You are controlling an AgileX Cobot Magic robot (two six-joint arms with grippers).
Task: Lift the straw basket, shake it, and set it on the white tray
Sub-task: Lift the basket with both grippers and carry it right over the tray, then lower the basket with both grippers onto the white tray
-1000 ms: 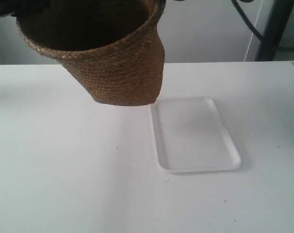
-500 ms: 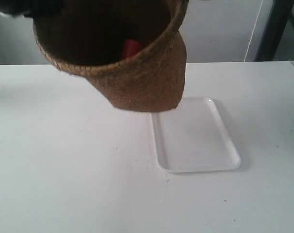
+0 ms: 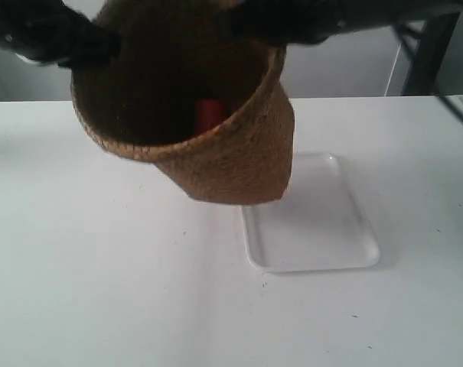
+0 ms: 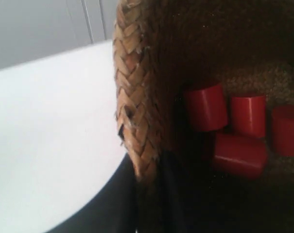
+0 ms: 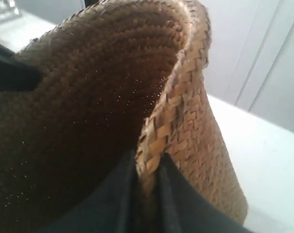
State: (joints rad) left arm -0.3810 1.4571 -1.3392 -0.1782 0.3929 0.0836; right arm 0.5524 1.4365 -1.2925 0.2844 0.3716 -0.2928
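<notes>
White tabletop [image 3: 101, 290] spreads under the straw basket [image 3: 231, 164], which hangs clear of it, tilted with its mouth toward the exterior camera. Four red cylinders [image 4: 205, 107] lie inside. The left gripper [image 4: 149, 189] pinches the braided rim between its dark fingers, and the right gripper [image 5: 147, 194] pinches the rim likewise. The white tray [image 3: 315, 233] lies flat toward the table's right edge, its far corner hidden behind the basket's base.

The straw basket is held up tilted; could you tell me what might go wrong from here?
The straw basket tilts, so the red cylinders inside could spill. The left gripper and right gripper pinch only its braided rim, which might slip. It seems to hang by the white tray's edge, so it could land partly off.
</notes>
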